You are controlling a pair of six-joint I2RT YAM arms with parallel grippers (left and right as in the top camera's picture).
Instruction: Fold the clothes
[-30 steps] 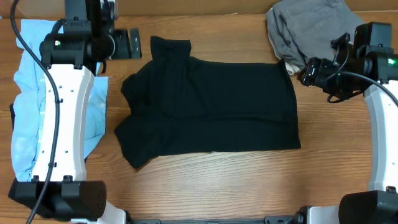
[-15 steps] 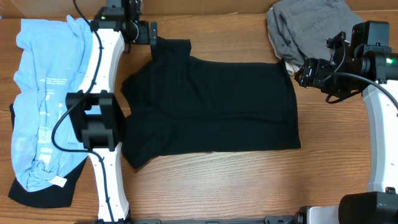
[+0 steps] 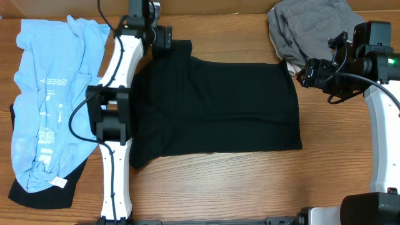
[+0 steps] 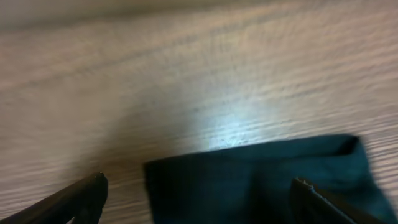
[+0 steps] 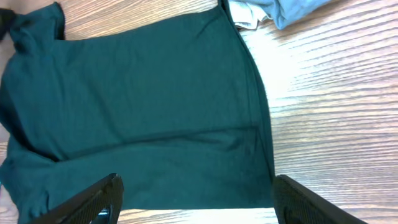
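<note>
Black T-shirt (image 3: 212, 106): it lay spread flat in the middle of the wooden counter (image 3: 219, 187), with one sleeve (image 3: 178, 49) reaching toward the far edge.
Left end effector (image 3: 164, 36): it hung over the end of that far sleeve. In the left wrist view its fingers (image 4: 87, 194) stood wide apart and held nothing, and the sleeve end showed between them, lower down. That view was blurred, so one could not tell if a finger touched the cloth.
Right end effector (image 3: 307, 74): it was at the right side of the shirt, near the far right corner of it. Its fingers were wide apart and empty, and the right wrist view looked down on the shirt.
Light-blue tee (image 3: 47, 94): it lay crumpled along the left side of the counter, white print up, with a dark piece (image 3: 37, 199) under its near end.
Grey garment (image 3: 309, 28): it lay as a heap at the far right corner, just beside the right end effector.
</note>
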